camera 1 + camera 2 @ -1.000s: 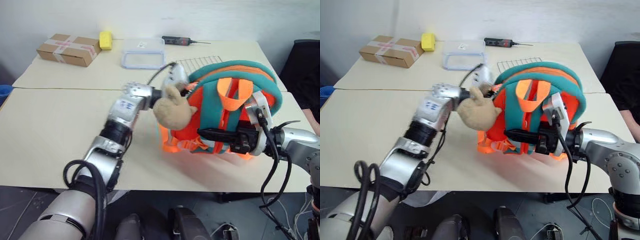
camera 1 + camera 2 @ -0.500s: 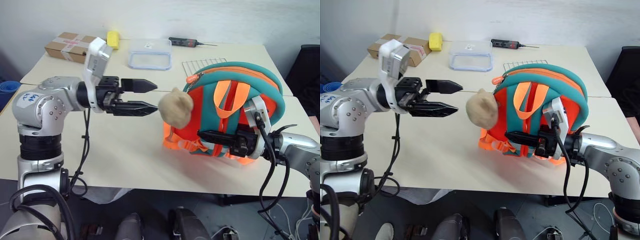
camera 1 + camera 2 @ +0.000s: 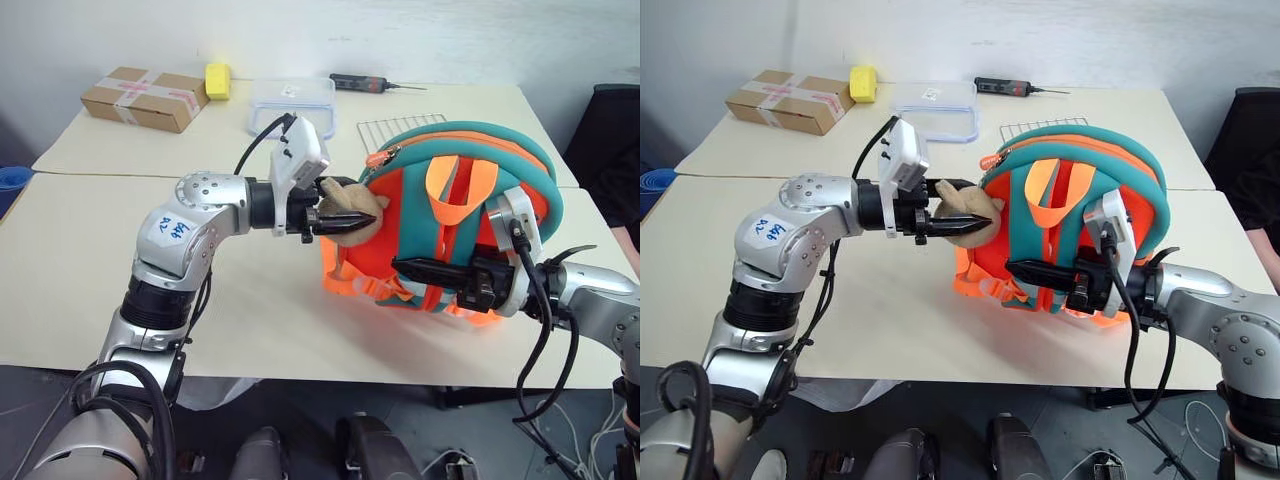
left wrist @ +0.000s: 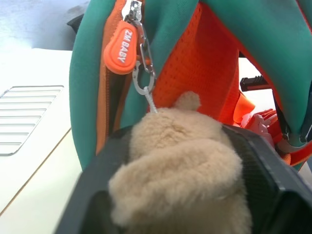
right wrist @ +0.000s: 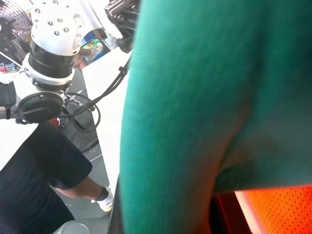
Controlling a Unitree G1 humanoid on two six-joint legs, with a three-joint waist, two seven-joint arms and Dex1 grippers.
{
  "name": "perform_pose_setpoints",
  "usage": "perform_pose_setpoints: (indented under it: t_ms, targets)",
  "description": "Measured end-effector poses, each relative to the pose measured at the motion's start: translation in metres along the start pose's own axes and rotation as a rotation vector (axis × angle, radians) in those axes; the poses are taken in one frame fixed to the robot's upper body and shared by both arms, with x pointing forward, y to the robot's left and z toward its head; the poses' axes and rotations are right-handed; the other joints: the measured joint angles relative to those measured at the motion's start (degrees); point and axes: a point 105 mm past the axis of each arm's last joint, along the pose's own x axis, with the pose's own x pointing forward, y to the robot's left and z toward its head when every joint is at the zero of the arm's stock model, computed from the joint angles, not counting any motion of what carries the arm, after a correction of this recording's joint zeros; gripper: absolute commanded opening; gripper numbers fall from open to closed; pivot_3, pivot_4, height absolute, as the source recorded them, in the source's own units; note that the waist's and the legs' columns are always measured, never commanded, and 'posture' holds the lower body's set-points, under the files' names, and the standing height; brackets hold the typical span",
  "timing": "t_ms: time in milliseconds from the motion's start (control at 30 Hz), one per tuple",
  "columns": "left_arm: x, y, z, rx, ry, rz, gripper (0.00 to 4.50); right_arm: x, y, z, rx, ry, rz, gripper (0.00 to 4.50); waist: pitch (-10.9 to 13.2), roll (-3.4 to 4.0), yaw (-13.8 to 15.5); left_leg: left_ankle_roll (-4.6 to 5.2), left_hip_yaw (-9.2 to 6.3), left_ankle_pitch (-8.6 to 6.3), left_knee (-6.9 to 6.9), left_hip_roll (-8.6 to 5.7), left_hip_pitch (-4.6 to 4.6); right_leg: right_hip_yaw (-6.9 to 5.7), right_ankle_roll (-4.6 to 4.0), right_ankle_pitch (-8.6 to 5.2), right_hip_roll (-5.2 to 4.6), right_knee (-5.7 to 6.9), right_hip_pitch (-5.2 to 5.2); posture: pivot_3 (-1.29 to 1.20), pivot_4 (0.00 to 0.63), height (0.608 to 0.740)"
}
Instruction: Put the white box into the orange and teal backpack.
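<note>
Cream table (image 3: 90, 290): plush charm (image 4: 180, 161) is pinched by left gripper (image 3: 345, 222) beside orange and teal backpack (image 3: 520, 165), gripped by right gripper (image 3: 415, 268).

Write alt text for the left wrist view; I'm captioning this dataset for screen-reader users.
The left gripper has its two black fingers on either side of a beige plush charm. The charm hangs by a ring from the orange zipper pull of the orange and teal backpack behind it. A wire rack lies on the table beyond.
</note>
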Motion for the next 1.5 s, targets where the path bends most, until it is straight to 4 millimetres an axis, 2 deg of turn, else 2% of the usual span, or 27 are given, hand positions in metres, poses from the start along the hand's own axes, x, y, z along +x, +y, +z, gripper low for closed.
perform_pose_setpoints:
  t_ms: [100, 167, 333, 400, 433, 533, 600, 700, 767, 833, 900, 933, 1100, 1167, 1233, 1267, 1367, 1433, 1500]
  targets:
    - [-0.008, 0.002, -0.001, -0.017, 0.003, -0.017, 1.22, -0.001, -0.001, -0.004, 0.018, 0.002, -0.009, 0.0, 0.0, 0.0, -0.13, 0.0, 0.0, 0.0, 0.0, 0.0, 0.0, 0.0, 0.0, 0.0, 0.0, 0.01, 0.0, 0.0, 0.15, 0.74]
    - [-0.016, 0.006, 0.0, -0.023, 0.011, -0.028, 1.0, -0.003, -0.002, -0.006, 0.023, 0.001, -0.015, 0.0, 0.0, 0.0, -0.17, 0.0, -0.01, 0.0, 0.0, 0.01, 0.01, -0.01, 0.0, 0.0, 0.0, 0.03, -0.01, 0.0, 0.15, 0.74]
    - [-0.053, 0.032, 0.016, 0.025, 0.045, 0.015, 0.92, -0.008, -0.004, -0.008, 0.035, -0.008, -0.04, 0.0, 0.0, 0.0, -0.32, -0.01, -0.01, 0.0, -0.03, 0.0, 0.0, -0.03, 0.0, 0.0, 0.01, -0.02, -0.02, 0.0, 0.15, 0.74]
    - [-0.063, 0.041, 0.015, 0.099, 0.074, 0.023, 0.92, -0.011, -0.005, -0.009, 0.035, -0.013, -0.048, 0.0, 0.0, 0.01, -0.18, -0.01, -0.01, 0.0, -0.03, 0.0, 0.01, -0.03, 0.0, 0.0, 0.0, -0.05, 0.0, 0.0, 0.15, 0.74]
    - [-0.068, 0.047, 0.007, 0.154, 0.128, 0.04, 0.92, -0.011, -0.006, -0.01, 0.039, -0.012, -0.053, 0.0, 0.0, 0.01, -0.15, -0.01, -0.01, 0.0, -0.02, 0.0, 0.02, -0.04, 0.0, 0.0, 0.0, -0.06, 0.01, 0.0, 0.15, 0.74]
    - [-0.075, 0.06, -0.044, 0.362, 0.405, 0.048, 0.92, -0.013, -0.007, -0.012, 0.04, -0.015, -0.061, 0.0, 0.0, 0.01, -0.15, 0.0, 0.02, 0.0, -0.01, -0.01, 0.06, -0.01, 0.0, 0.0, 0.0, -0.05, 0.02, 0.0, 0.15, 0.74]
    - [-0.067, 0.054, -0.077, 0.426, 0.491, -0.014, 0.92, -0.013, -0.008, -0.011, 0.035, -0.017, -0.063, 0.0, 0.0, 0.0, 0.03, 0.02, 0.0, -0.01, -0.01, -0.01, 0.01, -0.03, 0.0, 0.0, -0.02, -0.05, 0.01, 0.0, 0.15, 0.74]
    - [-0.044, 0.042, -0.109, 0.542, 0.533, -0.082, 0.92, -0.012, -0.007, -0.007, 0.017, -0.022, -0.061, 0.0, 0.01, 0.0, 0.09, 0.07, 0.0, -0.04, 0.02, -0.01, -0.06, -0.05, 0.0, 0.0, -0.05, -0.1, 0.0, 0.0, 0.15, 0.74]
    - [-0.037, 0.037, -0.114, 0.608, 0.524, -0.096, 0.92, -0.012, -0.008, -0.007, 0.009, -0.021, -0.066, 0.0, 0.0, -0.01, 0.07, 0.09, 0.0, -0.05, 0.01, -0.01, -0.05, -0.04, 0.0, 0.0, -0.06, -0.09, 0.0, 0.0, 0.15, 0.74]
    - [-0.026, 0.031, -0.113, 0.56, 0.447, -0.078, 0.92, -0.013, -0.012, -0.007, -0.002, -0.016, -0.08, 0.0, 0.0, 0.0, 0.08, 0.09, 0.0, -0.05, 0.02, -0.02, -0.03, -0.05, 0.0, 0.0, -0.08, -0.05, 0.01, 0.0, 0.15, 0.74]
    - [-0.02, 0.024, -0.114, 0.492, 0.398, -0.072, 0.92, -0.015, -0.014, -0.006, -0.024, -0.008, -0.092, 0.64, 0.0, 0.0, -0.04, 0.09, 0.0, -0.05, 0.03, -0.02, -0.03, -0.05, 0.0, 0.0, -0.08, -0.02, 0.01, 0.0, 0.15, 0.74]
    - [-0.021, 0.022, -0.112, 0.451, 0.382, -0.068, 1.64, -0.016, -0.017, -0.005, -0.031, -0.001, -0.103, 0.96, 0.0, 0.0, -0.16, 0.08, 0.0, -0.04, 0.02, -0.02, -0.02, -0.05, 0.0, 0.0, -0.07, -0.01, 0.01, 0.0, 0.15, 0.74]
    - [-0.045, 0.016, -0.105, 0.189, 0.317, -0.056, 3.13, -0.034, -0.03, -0.004, -0.083, 0.071, -0.155, 2.63, 0.0, 0.0, -0.18, 0.06, -0.01, -0.03, 0.0, 0.0, -0.03, -0.07, 0.0, 0.0, -0.04, 0.01, -0.03, 0.0, 0.15, 0.74]
    - [-0.067, 0.014, -0.095, 0.063, 0.278, -0.046, 3.79, -0.06, -0.033, -0.007, -0.078, 0.146, -0.163, 3.33, 0.02, 0.02, -0.01, 0.07, -0.04, -0.04, -0.02, -0.01, -0.07, -0.09, 0.0, 0.0, -0.04, -0.07, -0.02, 0.0, 0.15, 0.74]
    - [-0.106, 0.02, -0.082, -0.085, 0.249, 0.026, 4.4, -0.1, -0.042, 0.001, -0.065, 0.201, -0.237, 4.0, 0.05, 0.01, -0.16, 0.08, -0.03, -0.05, -0.02, -0.02, -0.07, -0.08, 0.0, 0.0, -0.04, -0.11, 0.0, 0.0, 0.15, 0.74]
    - [-0.129, 0.025, -0.071, -0.134, 0.231, 0.087, 4.5, -0.122, -0.047, 0.013, -0.071, 0.2, -0.296, 4.35, 0.05, 0.0, -0.35, 0.09, -0.03, -0.05, -0.03, -0.01, -0.03, -0.08, 0.0, 0.0, -0.04, -0.12, 0.02, 0.0, 0.15, 0.74]
    - [-0.163, 0.024, -0.037, -0.173, 0.159, 0.146, 4.5, -0.153, -0.044, 0.034, -0.099, 0.168, -0.326, 4.47, 0.04, 0.0, -0.22, 0.09, -0.08, -0.05, -0.02, -0.01, 0.13, -0.13, 0.0, 0.0, -0.05, -0.15, 0.19, 0.0, 0.15, 0.74]
    - [-0.184, 0.018, -0.03, -0.215, 0.15, 0.191, 4.5, -0.171, -0.041, 0.039, -0.064, 0.137, -0.329, 4.47, 0.04, 0.0, -0.21, 0.1, -0.09, -0.06, -0.04, -0.01, 0.12, -0.12, 0.0, 0.0, -0.06, -0.18, 0.19, 0.0, 0.15, 0.74]
    - [-0.203, 0.015, -0.035, -0.196, 0.193, 0.27, 4.5, -0.186, -0.043, 0.045, -0.039, 0.08, -0.362, 4.47, 0.04, 0.01, -0.29, 0.1, -0.08, -0.06, -0.05, -0.02, 0.13, -0.12, 0.0, 0.0, -0.08, -0.22, 0.19, 0.0, 0.15, 0.74]
